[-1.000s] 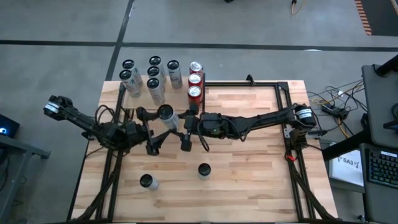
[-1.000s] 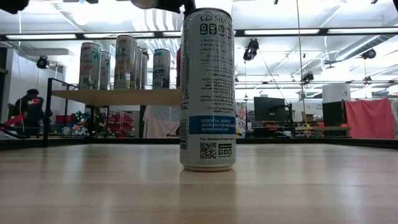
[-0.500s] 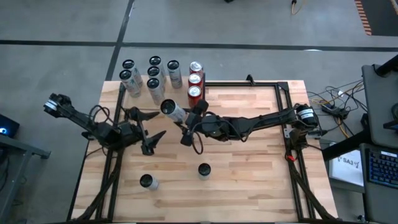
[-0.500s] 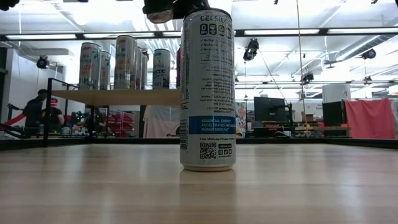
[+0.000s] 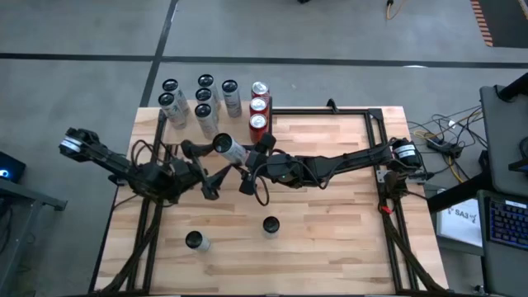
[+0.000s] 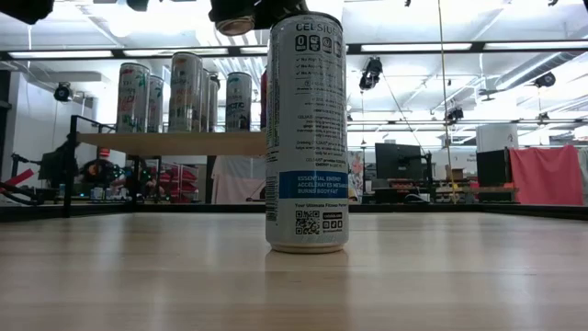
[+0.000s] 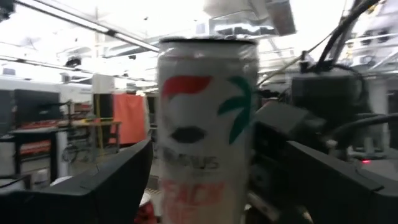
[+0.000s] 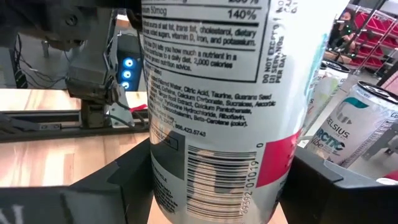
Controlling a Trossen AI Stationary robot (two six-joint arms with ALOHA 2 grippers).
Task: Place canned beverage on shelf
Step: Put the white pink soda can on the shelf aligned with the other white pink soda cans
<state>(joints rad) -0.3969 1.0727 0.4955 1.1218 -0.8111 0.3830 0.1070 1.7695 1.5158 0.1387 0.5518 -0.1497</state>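
While the right gripper [image 5: 244, 169] is gripping a white can [image 5: 228, 148] between its fingers and holding it tilted above the tabletop [image 5: 330, 206], the left gripper [image 5: 216, 172] is hanging just beside it with jaws spread wide, holding nothing. Held can is sitting just short of the shelf [image 5: 169, 128] at the table's far left corner. Shelf is carrying nine cans already: six silver-white ones [image 5: 203, 101] in loose rows, three red ones [image 5: 259, 107] lined along its right edge. Red row is standing beyond the held can, a little to its right. Two more cans are standing upright on the tabletop nearer the front, one [image 5: 271, 225] about centre, one [image 5: 195, 241] to its left, both well apart from the arms. Low view: the centre can [image 6: 306, 133] is filling the middle of the frame and blocking part of the shelf [image 6: 175, 142] behind it. Right wrist view: label and barcode of the held can [image 8: 217, 106] are filling the frame between dark fingers [image 8: 109, 193]
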